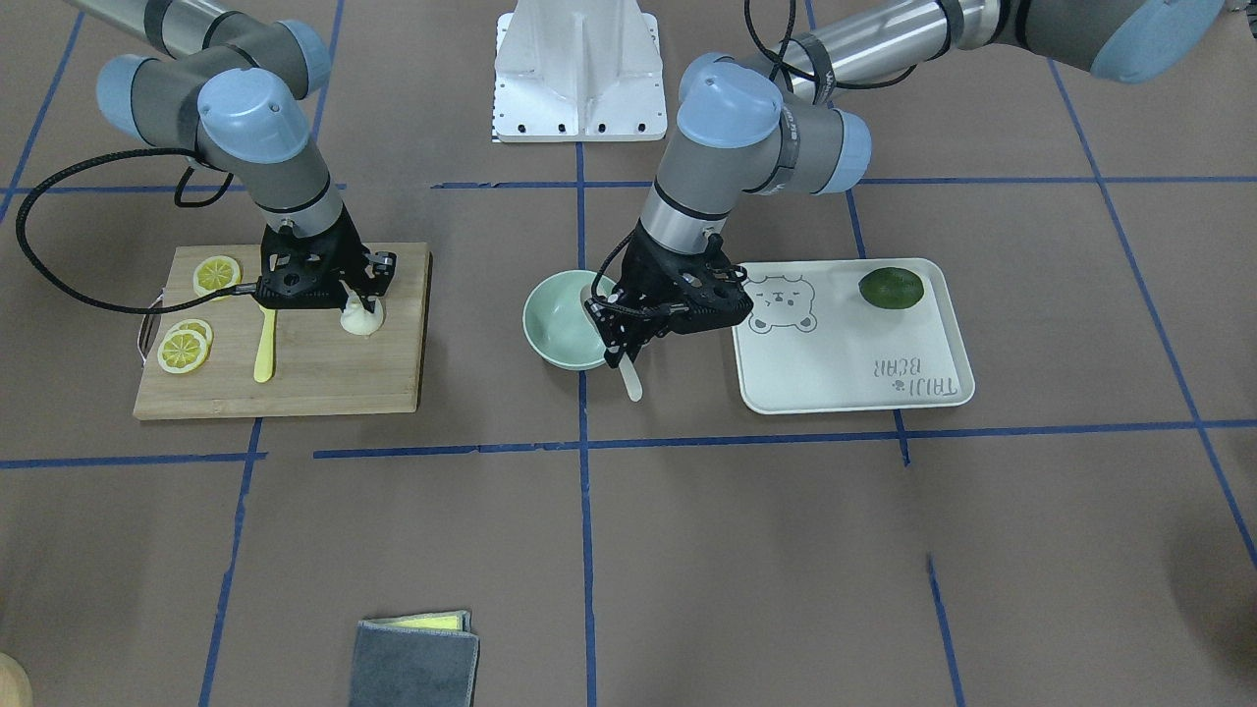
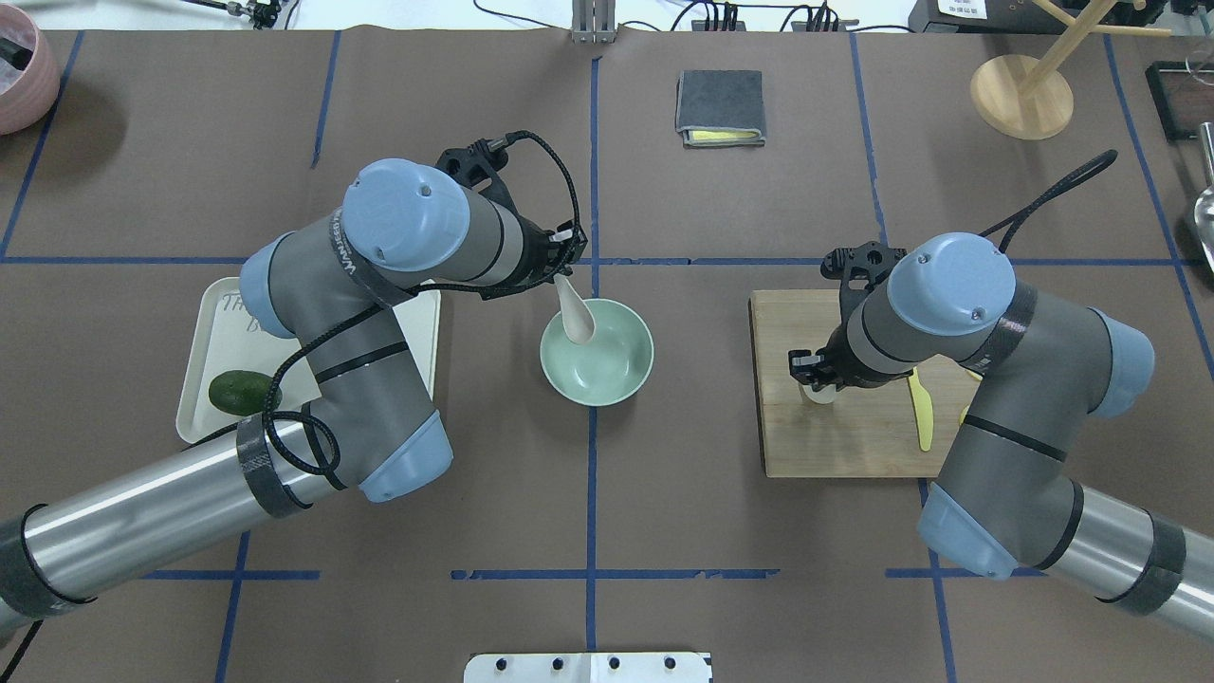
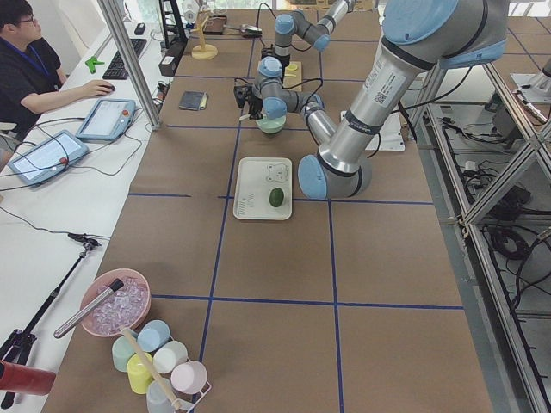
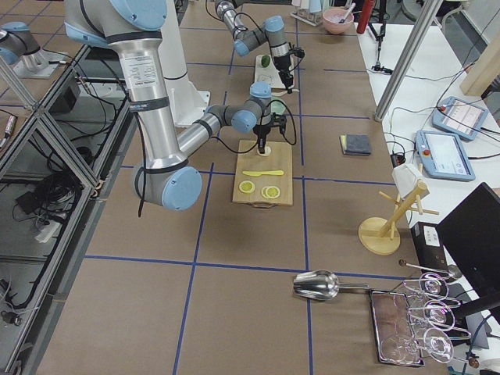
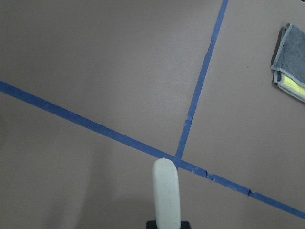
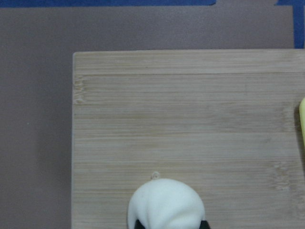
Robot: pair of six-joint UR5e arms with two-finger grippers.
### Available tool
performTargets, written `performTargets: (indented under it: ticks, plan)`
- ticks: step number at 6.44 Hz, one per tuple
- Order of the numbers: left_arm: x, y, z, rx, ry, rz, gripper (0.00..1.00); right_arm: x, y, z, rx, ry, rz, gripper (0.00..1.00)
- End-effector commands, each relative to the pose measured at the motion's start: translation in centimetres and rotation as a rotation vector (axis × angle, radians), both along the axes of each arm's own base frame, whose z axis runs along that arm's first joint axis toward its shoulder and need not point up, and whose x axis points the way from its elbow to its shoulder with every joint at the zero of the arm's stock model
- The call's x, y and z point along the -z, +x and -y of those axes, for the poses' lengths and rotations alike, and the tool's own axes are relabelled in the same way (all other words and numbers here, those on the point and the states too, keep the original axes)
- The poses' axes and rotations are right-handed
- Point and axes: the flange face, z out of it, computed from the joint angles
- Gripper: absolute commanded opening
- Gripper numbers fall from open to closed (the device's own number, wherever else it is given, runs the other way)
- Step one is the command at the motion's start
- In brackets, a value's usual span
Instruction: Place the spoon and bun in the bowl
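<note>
The mint-green bowl [image 1: 552, 332] stands mid-table, also in the overhead view [image 2: 615, 372]. My left gripper [image 1: 623, 340] is shut on the pale spoon [image 1: 632, 381] and holds it tilted over the bowl's rim. In the overhead view the spoon's [image 2: 576, 313] scoop lies over the bowl. Its handle [image 5: 166, 191] points forward in the left wrist view. The white bun [image 1: 361, 320] sits on the wooden cutting board [image 1: 314, 378]. My right gripper [image 1: 357, 306] is down on the bun [image 6: 166, 202], fingers against both its sides, low at the board.
Lemon slices [image 1: 184, 351] and a yellow knife [image 1: 265, 344] lie on the board. A white tray [image 1: 854, 373] with a dark green avocado [image 1: 891, 288] sits beside the bowl. A folded grey cloth [image 1: 412, 663] lies far from the robot.
</note>
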Motion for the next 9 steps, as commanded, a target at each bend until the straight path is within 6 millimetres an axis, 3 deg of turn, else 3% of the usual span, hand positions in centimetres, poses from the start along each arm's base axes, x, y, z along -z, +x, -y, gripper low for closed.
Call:
performTargets:
  ticks: [1,3,4,5,7,8,9]
  plan:
    - [0.2,2.2,-1.2,0.008,0.008,-0.004,0.00,1.1,0.4,-0.1,-0.001,0.008,0.020,0.00]
    - [-0.4,3.8,-1.8,0.016,0.024,-0.022,0.00,3.3,2.3,0.3,-0.018,0.016,0.049,0.00]
    - [-0.3,3.7,-1.7,0.014,0.033,-0.023,0.00,3.8,2.8,0.6,-0.020,0.000,0.045,0.00]
    - [-0.2,3.1,-1.3,0.022,0.038,-0.023,0.99,4.1,3.1,0.6,-0.023,0.004,0.050,0.00]
    - [0.5,0.2,0.0,0.012,0.030,-0.046,1.00,5.3,2.9,0.9,-0.025,0.016,0.068,0.00]
    - [0.5,-2.3,1.0,-0.024,0.012,-0.044,1.00,7.3,1.9,1.1,-0.020,0.024,0.073,0.00]
    - [0.3,-5.5,1.5,-0.058,0.053,0.049,1.00,11.5,0.6,1.8,-0.017,0.019,0.067,0.00]
